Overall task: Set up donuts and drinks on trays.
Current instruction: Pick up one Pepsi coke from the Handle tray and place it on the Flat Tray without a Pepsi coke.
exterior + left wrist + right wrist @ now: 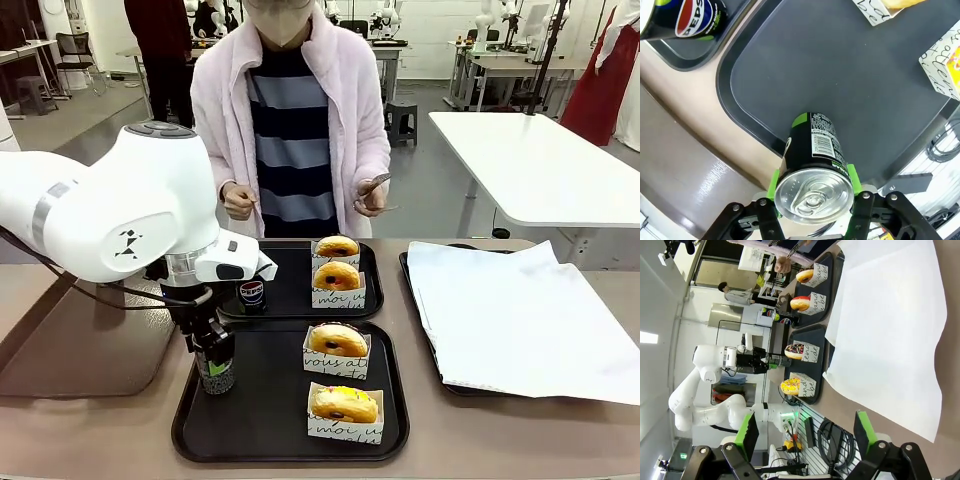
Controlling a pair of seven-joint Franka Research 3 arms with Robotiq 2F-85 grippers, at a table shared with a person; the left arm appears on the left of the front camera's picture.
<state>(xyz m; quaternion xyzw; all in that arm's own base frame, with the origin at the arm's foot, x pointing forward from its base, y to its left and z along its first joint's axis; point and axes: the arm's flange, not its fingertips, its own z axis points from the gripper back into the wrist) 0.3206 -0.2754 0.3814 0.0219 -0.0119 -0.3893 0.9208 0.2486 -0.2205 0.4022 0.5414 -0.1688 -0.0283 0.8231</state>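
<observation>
Left claw (pixel 812 207) grips can (pixel 812 165), standing at near tray's (pixel 290 440) left rim. No worry: letting go inside the rim leaves it standing. Right claw (pixel 807 435) wide, empty.

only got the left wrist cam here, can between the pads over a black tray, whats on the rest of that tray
Observer: The near tray holds two donuts in paper holders on its right side.
Operator: does the far tray have a drink yet
Observer: Yes, one can stands on the far tray, with two more donuts.
Operator: where's the person
Observer: Standing behind the far tray, hands held at the waist, off the table.
Operator: right gripper busy?
Observer: No, the right gripper is open, holding nothing.
</observation>
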